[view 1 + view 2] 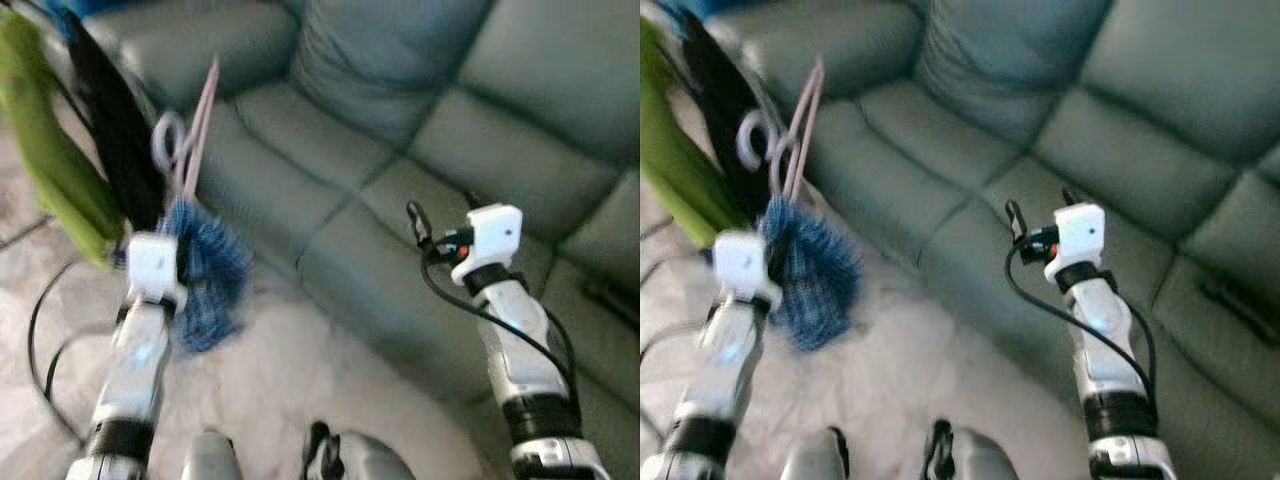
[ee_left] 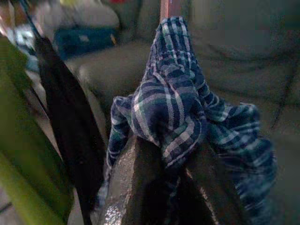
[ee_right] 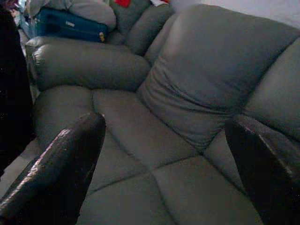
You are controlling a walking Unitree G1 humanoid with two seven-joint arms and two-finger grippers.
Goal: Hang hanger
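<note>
Left arm raised forward and up on the robot's left; its left gripper (image 2: pixel 164 159) is clenched on a blue plaid cloth (image 1: pixel 207 262) that hangs bunched from a pink hanger (image 1: pixel 190 135). In the left wrist view the two black fingers (image 2: pixel 126 187) pinch the plaid fabric between them, folds spilling over both sides.

The pink hanger stands above the gripper, long axis near upright and leaning slightly to the robot's right — its grey hook (image 1: pixel 166 140) lies to the left of the pink bars, about halfway up them. The head views are blurred, so finer detail of the hook is not clear.

Just left of the hanger hang a black garment (image 1: pixel 115 120) and a green garment (image 1: pixel 50 150), close beside one another.

Right arm extended forward over the seat of a grey sofa (image 1: pixel 420 120), with a black cable (image 1: pixel 470 310) looping along it. The right gripper (image 3: pixel 164 154) is released — its fingers (image 3: pixel 65 168) stand wide apart with nothing between them, pointing at the sofa cushions. A blue case (image 3: pixel 65 26) lies beyond the sofa's far armrest.

The pale floor (image 1: pixel 280 390) runs in front of the sofa.
</note>
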